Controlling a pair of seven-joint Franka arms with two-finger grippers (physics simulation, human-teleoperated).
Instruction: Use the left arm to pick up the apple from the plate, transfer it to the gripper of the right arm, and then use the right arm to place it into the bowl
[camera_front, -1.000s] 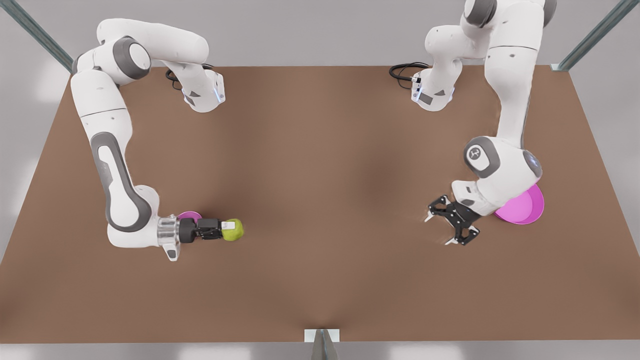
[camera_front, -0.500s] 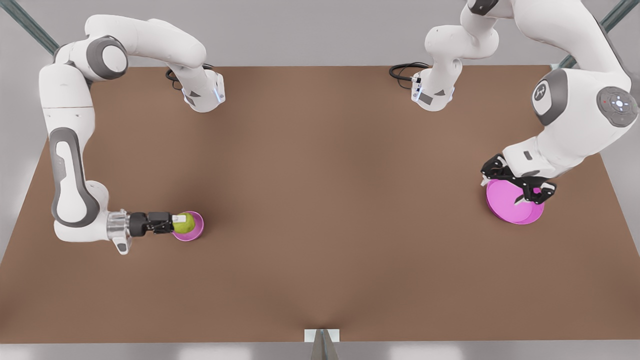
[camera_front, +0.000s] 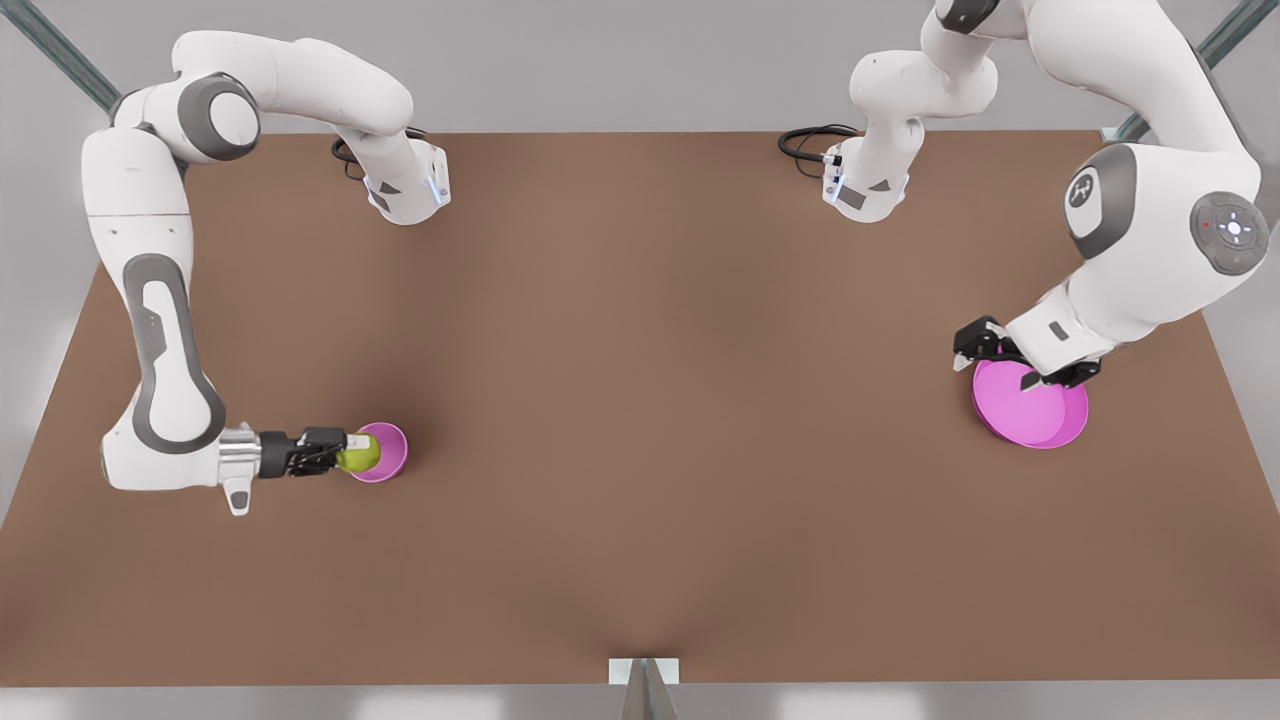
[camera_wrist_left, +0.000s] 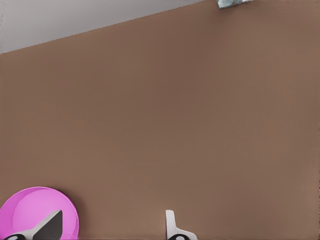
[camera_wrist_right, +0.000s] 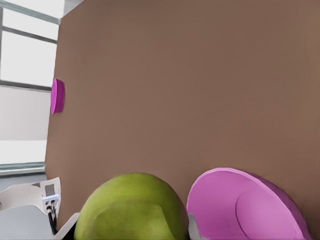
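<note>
The yellow-green apple (camera_front: 362, 456) hangs at the rim of the small pink bowl (camera_front: 387, 452), on the front view's left. My right gripper (camera_front: 340, 453) lies level and is shut on it. In the right wrist view the apple (camera_wrist_right: 132, 207) sits between the fingers, with the bowl (camera_wrist_right: 245, 207) right beside it. The magenta plate (camera_front: 1035, 420) lies on the front view's right. My left gripper (camera_front: 1005, 368) hovers over the plate's far edge, open and holding nothing. The left wrist view shows its fingertips (camera_wrist_left: 169, 220) spread apart, beside the plate (camera_wrist_left: 30, 210).
The brown table (camera_front: 640, 400) spreads wide between the two arms. Both arm bases (camera_front: 405, 190) stand at the far edge with black cables. A metal bracket (camera_front: 643, 675) sits at the middle of the near edge. The plate (camera_wrist_right: 57, 95) shows far off in the right wrist view.
My right gripper carried the apple a short way back to the bowl, then sank a little. My left gripper withdrew to above the plate and turned slightly.
</note>
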